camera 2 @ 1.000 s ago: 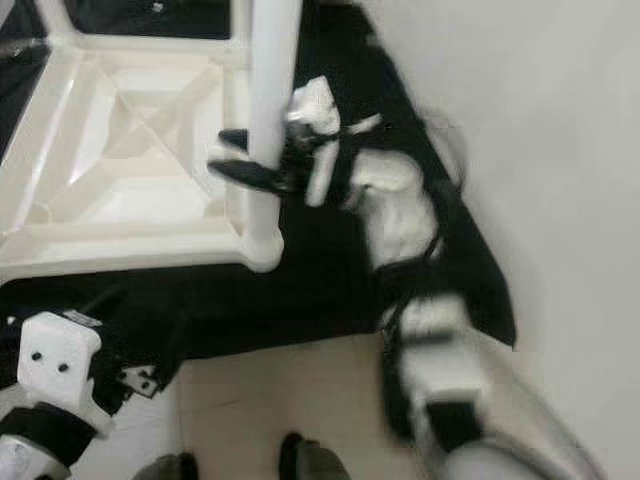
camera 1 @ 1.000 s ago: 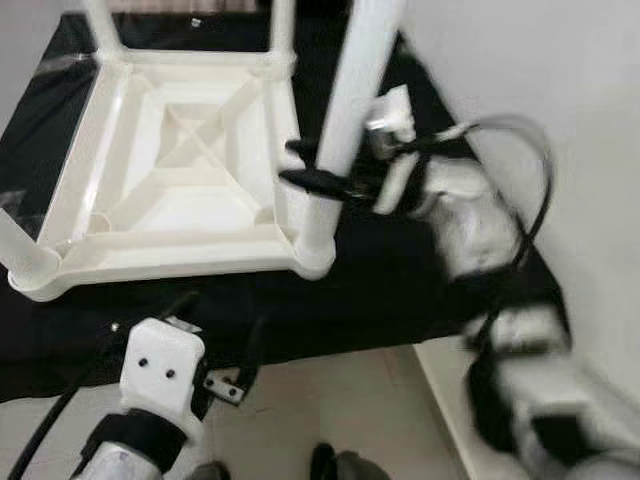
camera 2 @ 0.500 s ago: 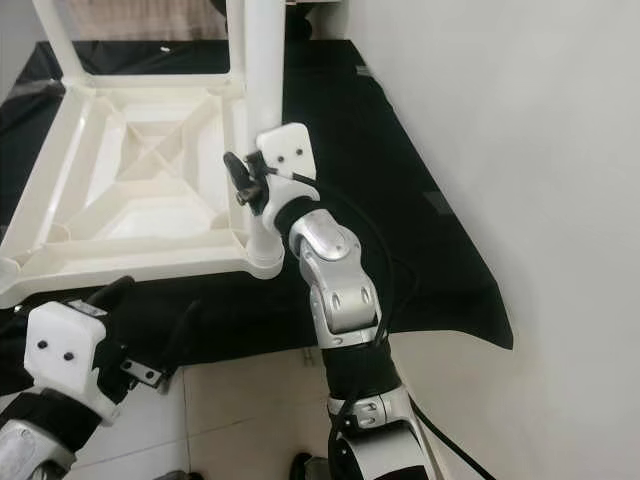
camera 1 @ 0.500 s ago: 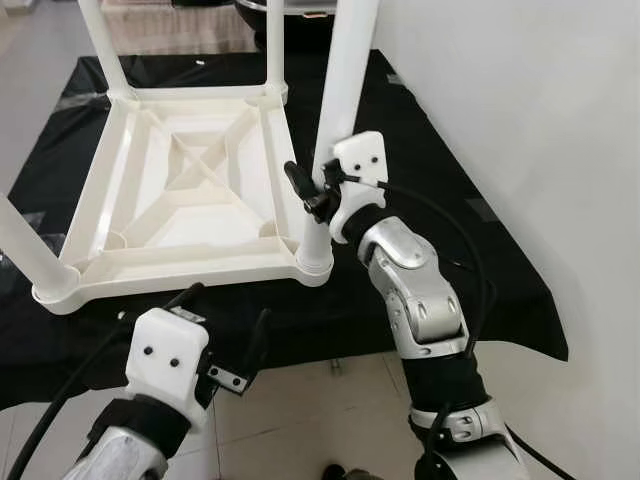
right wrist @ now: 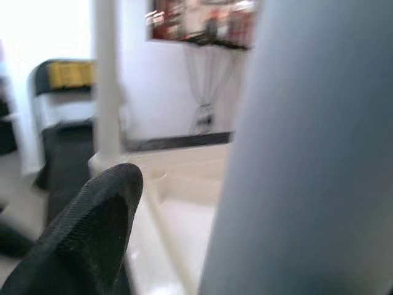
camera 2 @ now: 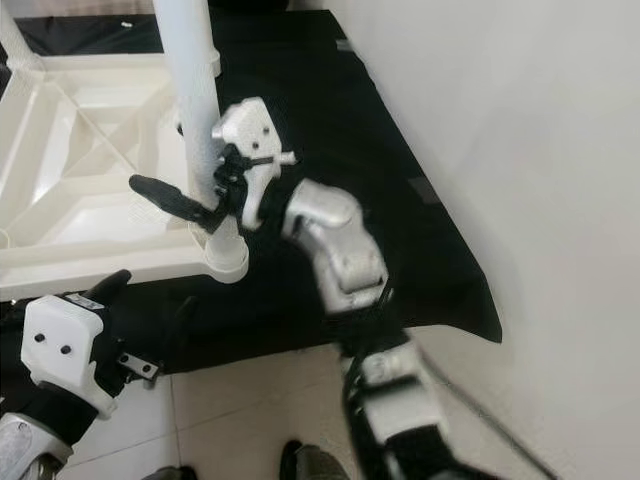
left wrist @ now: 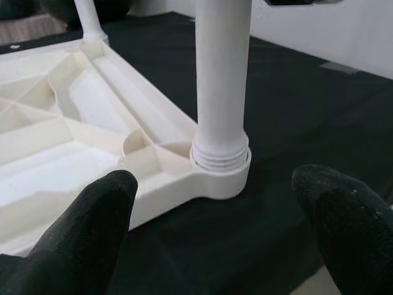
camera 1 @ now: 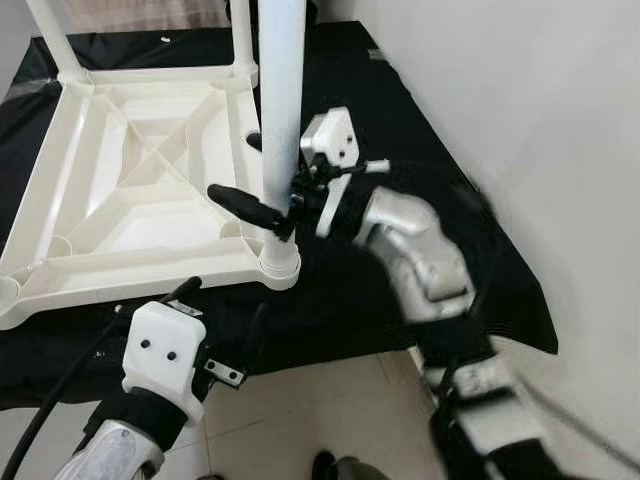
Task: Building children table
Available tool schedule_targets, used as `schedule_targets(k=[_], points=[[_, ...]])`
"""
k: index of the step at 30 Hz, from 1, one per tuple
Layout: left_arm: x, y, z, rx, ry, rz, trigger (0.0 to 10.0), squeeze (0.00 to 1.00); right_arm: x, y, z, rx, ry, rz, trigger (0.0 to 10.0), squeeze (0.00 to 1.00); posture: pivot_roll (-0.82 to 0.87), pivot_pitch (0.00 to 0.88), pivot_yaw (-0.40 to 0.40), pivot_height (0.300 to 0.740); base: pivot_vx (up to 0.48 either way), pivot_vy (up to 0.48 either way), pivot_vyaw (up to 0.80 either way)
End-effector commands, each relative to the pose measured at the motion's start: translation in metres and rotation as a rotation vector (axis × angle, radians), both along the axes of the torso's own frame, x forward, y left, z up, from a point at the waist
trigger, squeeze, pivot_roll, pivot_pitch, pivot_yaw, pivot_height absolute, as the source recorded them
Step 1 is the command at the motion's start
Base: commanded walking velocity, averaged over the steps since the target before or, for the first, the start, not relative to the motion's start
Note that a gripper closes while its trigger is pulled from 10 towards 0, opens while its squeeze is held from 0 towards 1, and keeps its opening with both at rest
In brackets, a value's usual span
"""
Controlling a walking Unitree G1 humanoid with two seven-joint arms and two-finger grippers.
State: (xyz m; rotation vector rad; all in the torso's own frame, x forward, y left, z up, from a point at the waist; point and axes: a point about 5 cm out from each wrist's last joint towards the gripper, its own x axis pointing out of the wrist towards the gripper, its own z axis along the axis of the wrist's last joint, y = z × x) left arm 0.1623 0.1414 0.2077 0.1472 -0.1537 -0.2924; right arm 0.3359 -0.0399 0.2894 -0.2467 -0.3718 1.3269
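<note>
Lying upside down on a black cloth (camera 1: 420, 130), the white table (camera 1: 130, 190) has its legs pointing up. At the near right corner, 1 leg (camera 1: 280, 120) stands in its socket (camera 1: 278, 268). The right gripper (camera 1: 262, 178) reaches in from the right, its 2 black fingers spread wide on either side of that leg, 1 finger (camera 1: 245, 205) out in front. The left gripper (left wrist: 215, 246) hovers low by the cloth's near edge, fingers wide apart and empty, pointed at the same socket. A white wall (camera 1: 540, 120) runs along the right.
</note>
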Motion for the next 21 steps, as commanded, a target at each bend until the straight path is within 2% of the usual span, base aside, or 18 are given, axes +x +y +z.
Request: schedule_targets(k=[1,7,8,11,12,14,16,17,21], points=[[-0.004,-0.001,0.0,0.004,0.014,0.001,10.0,0.0,0.0,0.002,-0.003,-0.064,-0.015,0.082,10.0,0.0,0.16,0.235,-0.122,0.74,0.0,0.0,0.0],[-0.009,0.001,-0.001,0.005,0.029,0.021,10.0,0.0,0.01,-0.012,0.019,-0.079,0.0,0.209,10.0,0.0,0.18,0.265,-0.134,0.74,0.0,0.0,0.0],[-0.01,0.003,-0.002,0.006,0.031,0.031,10.0,0.0,0.016,-0.012,0.026,-0.084,-0.009,0.2,10.0,0.0,0.18,0.273,-0.135,0.74,0.0,0.0,0.0],[-0.011,0.005,-0.002,0.006,0.033,0.046,10.0,0.0,0.022,-0.011,0.029,-0.1,-0.024,0.196,10.0,0.0,0.18,0.278,-0.138,0.74,0.0,0.0,0.0],[-0.012,0.006,-0.003,0.007,0.035,0.051,10.0,0.0,0.022,-0.011,0.029,-0.101,-0.017,0.219,9.2,0.0,0.19,0.283,-0.142,0.74,0.0,0.0,0.0],[-0.013,0.006,-0.004,0.008,0.036,0.057,10.0,0.0,0.021,-0.011,0.03,-0.104,-0.002,0.27,4.6,0.0,0.19,0.29,-0.148,0.74,0.0,0.0,0.0],[-0.013,0.007,-0.004,0.008,0.036,0.058,10.0,0.0,0.021,-0.011,0.03,-0.106,0.001,0.287,4.6,0.0,0.19,0.29,-0.148,0.74,0.0,0.0,0.0],[-0.014,0.007,-0.004,0.009,0.034,0.063,10.0,0.0,0.023,-0.012,0.029,-0.109,0.013,0.311,0.0,0.0,0.19,0.291,-0.149,0.74,0.0,0.0,0.0],[-0.014,0.007,-0.004,0.008,0.034,0.067,10.0,0.0,0.025,-0.012,0.027,-0.126,0.014,0.325,0.0,0.0,0.19,0.297,-0.154,0.74,0.0,0.0,0.0]])
